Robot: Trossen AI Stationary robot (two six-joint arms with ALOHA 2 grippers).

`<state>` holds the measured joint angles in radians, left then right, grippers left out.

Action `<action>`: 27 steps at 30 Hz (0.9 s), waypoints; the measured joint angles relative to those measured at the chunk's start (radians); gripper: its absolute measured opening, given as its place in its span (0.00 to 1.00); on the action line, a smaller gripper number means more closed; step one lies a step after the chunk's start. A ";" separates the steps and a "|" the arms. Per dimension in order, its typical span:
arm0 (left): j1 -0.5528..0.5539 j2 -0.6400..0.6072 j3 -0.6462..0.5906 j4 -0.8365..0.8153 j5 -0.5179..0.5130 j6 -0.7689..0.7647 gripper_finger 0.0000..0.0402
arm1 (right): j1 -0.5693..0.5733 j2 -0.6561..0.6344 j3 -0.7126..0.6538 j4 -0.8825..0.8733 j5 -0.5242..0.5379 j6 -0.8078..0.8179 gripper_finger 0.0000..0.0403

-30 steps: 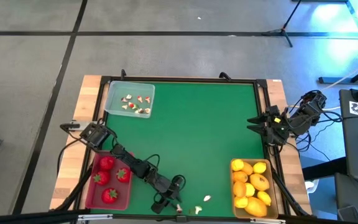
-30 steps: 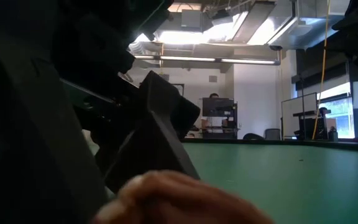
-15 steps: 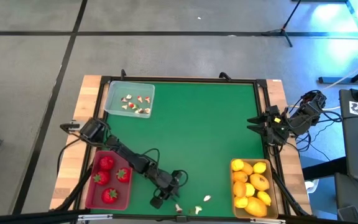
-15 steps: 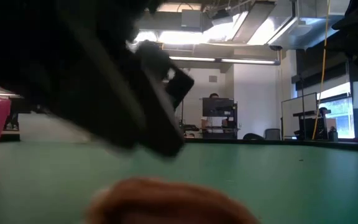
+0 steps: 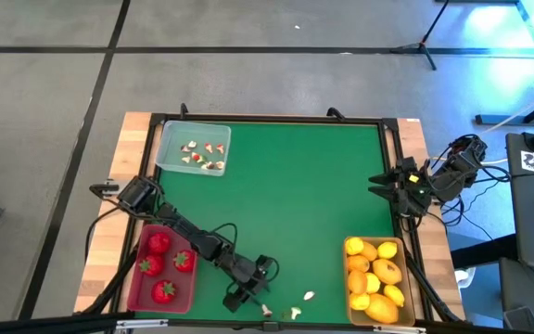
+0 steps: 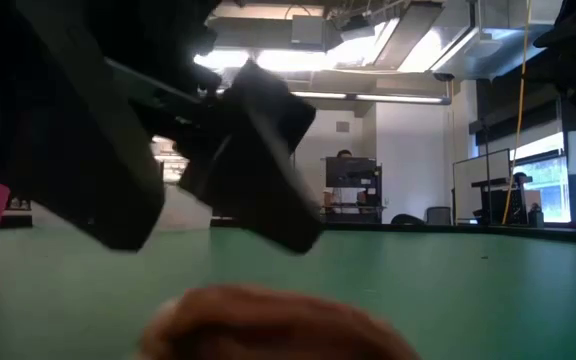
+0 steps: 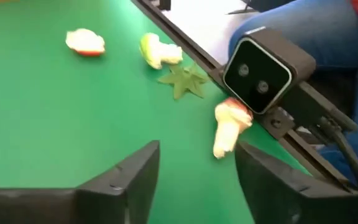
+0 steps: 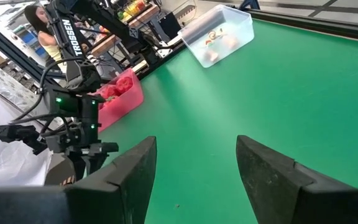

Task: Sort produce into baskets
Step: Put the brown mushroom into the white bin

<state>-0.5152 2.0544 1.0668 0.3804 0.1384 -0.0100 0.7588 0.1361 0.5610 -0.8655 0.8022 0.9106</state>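
My left gripper (image 7: 197, 180) hovers open just over the green mat near the front edge (image 5: 247, 293), with nothing between its fingers. Two white-and-red bits and a white-and-green one lie on the mat ahead of it (image 7: 229, 127) (image 7: 159, 51) (image 7: 84, 42), along with a green leaf piece (image 7: 184, 81). The bits also show in the high view (image 5: 266, 311) (image 5: 296, 313) (image 5: 309, 296). The pinkish-red basket (image 5: 135, 278) holds four strawberries. Several lemons fill the tan-yellow basket (image 5: 345, 269), and small bits lie in the clear basket (image 5: 167, 139). My right gripper (image 8: 194, 174) waits open at the right edge (image 5: 383, 183).
The low camera's housing (image 7: 257, 68) stands at the table's front rail, right beside the nearest bit. A person's blue-clad leg (image 7: 316, 37) shows beyond the front edge. The middle of the green mat (image 5: 295, 204) lies bare between the baskets.
My left gripper has risen off the mat by the front edge and drawn back slightly from the nearest bit. All three bits lie where they were.
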 joint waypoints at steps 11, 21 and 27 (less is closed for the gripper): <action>-0.024 0.006 0.000 0.013 -0.005 0.094 0.76 | 0.000 0.000 0.000 0.001 0.011 0.036 0.55; -0.020 0.076 0.000 0.165 0.063 0.093 0.76 | 0.000 0.000 0.000 0.002 0.018 0.054 0.55; -0.019 0.109 0.021 0.219 0.105 0.106 0.72 | 0.000 0.000 0.000 -0.007 0.018 0.051 0.55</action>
<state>-0.5338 2.1637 1.0879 0.5997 0.2436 0.0965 0.7589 0.1363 0.5610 -0.8722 0.8200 0.9615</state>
